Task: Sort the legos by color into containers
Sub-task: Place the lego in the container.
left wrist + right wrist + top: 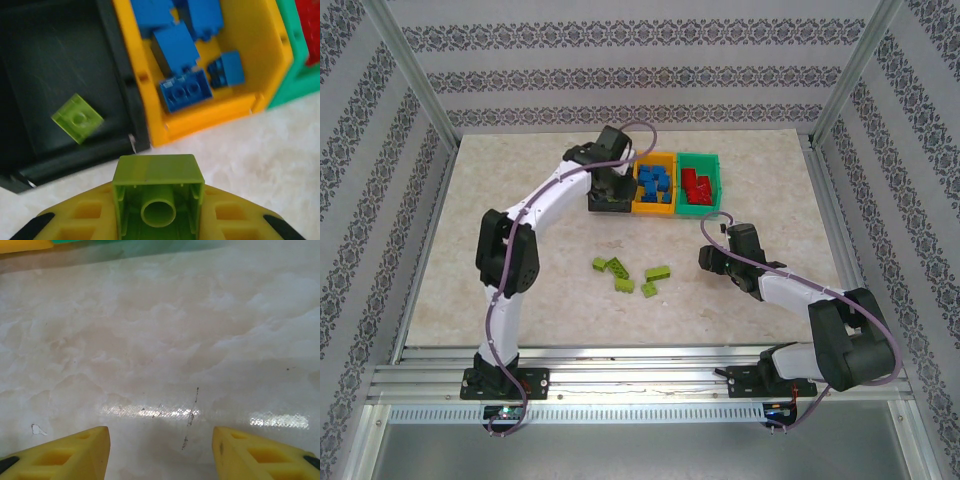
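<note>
Lime green plastic sits pinched in the left claw (159, 217): one brick (157, 172), clamped between the yellow fingers (75, 217) with its hollow underside facing the wrist camera. It hangs just short of the near wall of the black bin (131, 100), over the seam between that bin and the yellow bin (250, 40).

From above, the three bins stand in a touching row toward the back of the table (770, 180), black, yellow (655, 210), green (698, 208). The left arm bends over the black one and hides most of it, the left claw (610, 195) above its front edge. Pale marbled top runs bare to the left of that arm and to the right of the green bin, out to the metal frame posts (410, 70) and patterned walls.

Five loose limes (624, 285) lie scattered in the middle of the table, well apart from the bins, between the two arms. The right claw (708, 258) hangs just right of them.

The left wrist view shows what the overhead view cannot: a flat lime plate (77, 118) lying tilted on the black bin's floor, and studs on the blue bricks (182, 92) in the yellow bin. The overhead view shows the red bricks (696, 185) heaped in the green bin, whose corner (292, 70) just edges into the wrist view.

The right wrist view has the right claw (160, 440) spread wide with nothing between its fingers (65, 452), over scuffed, glossy tabletop.
</note>
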Robot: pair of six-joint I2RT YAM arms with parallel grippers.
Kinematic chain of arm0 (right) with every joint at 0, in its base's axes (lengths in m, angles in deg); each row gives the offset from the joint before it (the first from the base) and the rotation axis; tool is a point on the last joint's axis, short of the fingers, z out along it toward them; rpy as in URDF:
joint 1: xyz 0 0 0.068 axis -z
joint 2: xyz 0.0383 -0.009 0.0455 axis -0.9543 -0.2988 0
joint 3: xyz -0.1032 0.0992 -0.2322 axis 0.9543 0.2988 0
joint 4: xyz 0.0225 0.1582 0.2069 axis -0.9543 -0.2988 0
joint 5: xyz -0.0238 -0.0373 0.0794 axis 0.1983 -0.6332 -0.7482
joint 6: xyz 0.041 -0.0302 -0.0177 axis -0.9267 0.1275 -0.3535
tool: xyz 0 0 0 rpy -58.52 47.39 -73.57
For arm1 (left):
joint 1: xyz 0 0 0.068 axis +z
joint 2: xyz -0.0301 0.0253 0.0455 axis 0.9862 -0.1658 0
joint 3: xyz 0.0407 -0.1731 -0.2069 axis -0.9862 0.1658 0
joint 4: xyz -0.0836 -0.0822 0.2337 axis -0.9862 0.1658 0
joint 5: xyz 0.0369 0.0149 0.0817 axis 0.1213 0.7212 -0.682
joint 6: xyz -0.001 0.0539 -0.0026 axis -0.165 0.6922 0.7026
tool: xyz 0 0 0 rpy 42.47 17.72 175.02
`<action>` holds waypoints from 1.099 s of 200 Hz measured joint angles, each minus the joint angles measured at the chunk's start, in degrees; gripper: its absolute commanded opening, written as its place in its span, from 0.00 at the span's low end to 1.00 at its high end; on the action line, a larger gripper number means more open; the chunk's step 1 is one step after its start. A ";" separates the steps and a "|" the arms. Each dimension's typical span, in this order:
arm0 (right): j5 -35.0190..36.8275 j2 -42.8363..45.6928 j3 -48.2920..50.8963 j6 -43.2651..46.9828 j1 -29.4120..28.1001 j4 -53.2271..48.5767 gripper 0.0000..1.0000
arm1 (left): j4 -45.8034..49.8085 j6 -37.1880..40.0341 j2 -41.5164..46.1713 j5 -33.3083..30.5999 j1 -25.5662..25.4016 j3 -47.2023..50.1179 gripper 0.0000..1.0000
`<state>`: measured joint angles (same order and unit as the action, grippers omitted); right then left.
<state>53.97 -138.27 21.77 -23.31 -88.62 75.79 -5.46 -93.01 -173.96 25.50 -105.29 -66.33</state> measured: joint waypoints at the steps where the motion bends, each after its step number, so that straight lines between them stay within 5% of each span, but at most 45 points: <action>1: 0.00 0.00 0.00 0.00 -0.02 0.00 0.57 | 0.02 0.00 -0.15 0.00 0.07 -0.24 0.27; 39: 0.00 0.00 0.00 -0.02 0.00 0.00 0.57 | 3.96 0.66 -8.81 0.02 3.50 -12.50 0.32; 64: 0.00 0.00 0.00 -0.02 -0.02 0.00 0.58 | 5.29 0.74 -13.84 0.66 4.83 -18.49 0.43; 85: 0.02 0.00 0.00 -0.02 -0.02 0.00 0.58 | 5.81 0.46 -16.46 1.25 5.46 -21.27 0.53; 125: 0.02 0.00 0.00 -0.02 -0.02 0.00 0.58 | 5.97 -1.11 -17.53 3.10 5.51 -21.62 0.55; 220: 0.02 0.00 0.00 0.00 -0.02 0.00 0.59 | -8.00 -2.73 6.54 7.45 3.85 16.46 0.55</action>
<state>53.99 -138.27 21.77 -23.31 -88.64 75.79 -13.45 -95.75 -167.43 32.95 -101.45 -49.87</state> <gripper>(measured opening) 0.585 0.550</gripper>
